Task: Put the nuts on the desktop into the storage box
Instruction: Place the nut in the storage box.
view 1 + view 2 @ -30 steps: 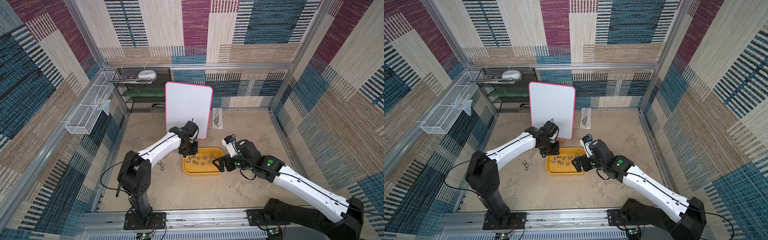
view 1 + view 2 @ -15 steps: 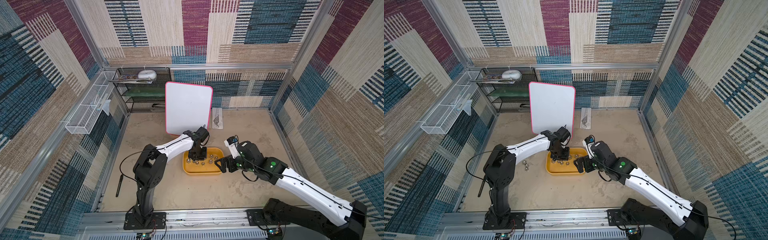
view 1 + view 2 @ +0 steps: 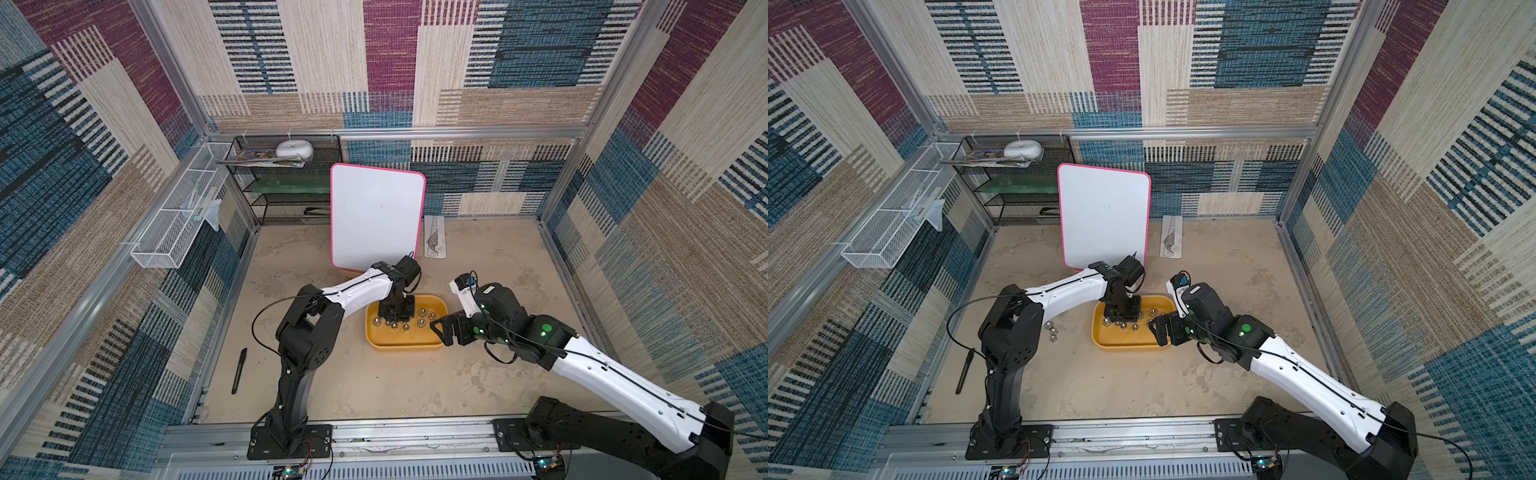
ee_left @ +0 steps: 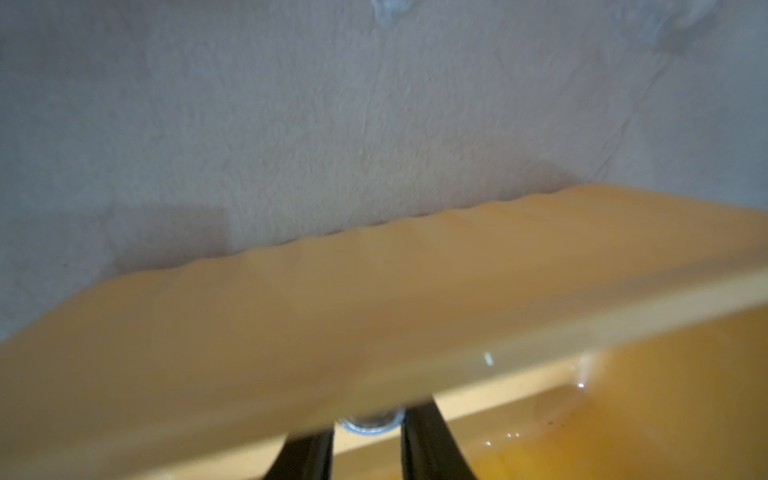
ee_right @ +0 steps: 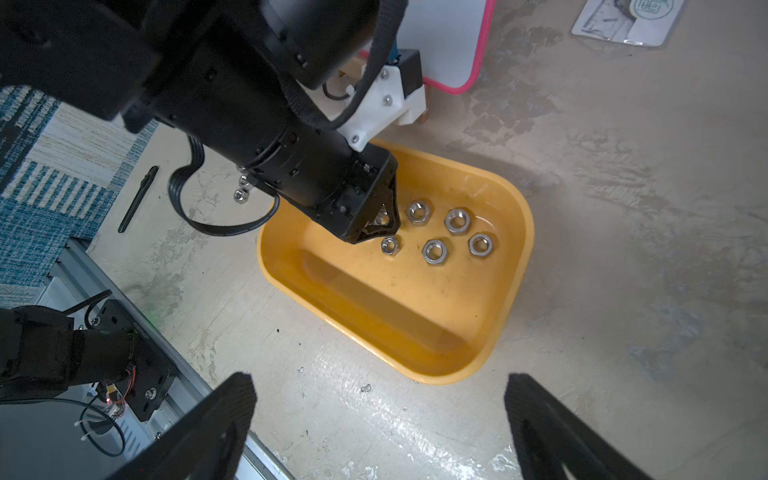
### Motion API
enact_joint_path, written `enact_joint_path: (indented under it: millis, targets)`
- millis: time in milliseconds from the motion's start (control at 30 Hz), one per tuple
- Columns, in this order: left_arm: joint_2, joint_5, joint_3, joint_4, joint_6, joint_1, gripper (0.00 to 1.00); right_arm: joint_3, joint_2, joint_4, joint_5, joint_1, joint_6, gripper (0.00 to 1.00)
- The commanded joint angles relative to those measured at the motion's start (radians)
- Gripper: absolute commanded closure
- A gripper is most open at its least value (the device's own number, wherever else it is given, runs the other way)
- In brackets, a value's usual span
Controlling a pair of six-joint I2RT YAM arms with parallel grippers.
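My left gripper (image 3: 395, 319) points straight down over the far half of the storage box (image 3: 401, 340), which sits on the desktop (image 3: 374, 386) between the two arms. In the left wrist view the fingers (image 4: 419, 440) are drawn narrow around a held nut (image 4: 371, 423), shiny and partly hidden behind the blurred yellow rim, so I read that hand as gripping it. In the right wrist view I count five loose nuts (image 5: 434, 251) lying flat on the box floor just beside the left fingertips. A small cluster of stray nuts (image 3: 1052, 331) lies on the desktop off the box's left end, partly hidden by the left arm; I can't count them for sure. My right gripper (image 3: 443, 330) hovers at the box's right near corner, jaws spread wide with nothing between them. A pink-edged whiteboard (image 3: 376, 216) stands behind the box, and a black pen (image 3: 239, 370) lies near the left wall
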Motion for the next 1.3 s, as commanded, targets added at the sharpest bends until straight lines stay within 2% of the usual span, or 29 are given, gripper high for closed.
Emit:
enact_joint_path:
  millis: [0, 233, 600, 967, 1267]
  targets:
    - [0.011, -0.027, 0.019, -0.020, 0.012, 0.007, 0.80, -0.003, 0.000, 0.004, 0.008, 0.001, 0.002, 0.01]
    - [0.047, -0.006, 0.064, -0.029, 0.020, 0.012, 0.80, -0.002, 0.003, 0.003, 0.010, 0.001, 0.000, 0.01]
    - [0.015, 0.020, 0.004, -0.028, 0.014, 0.011, 0.80, -0.004, 0.012, 0.015, 0.018, 0.001, -0.003, 0.01]
    - [0.010, -0.052, 0.027, -0.078, 0.044, 0.029, 0.80, 0.001, 0.021, 0.014, 0.020, 0.000, -0.007, 0.01]
    - [-0.004, 0.028, 0.083, -0.077, 0.056, 0.010, 0.80, -0.005, 0.020, 0.016, 0.016, 0.001, -0.001, 0.01]
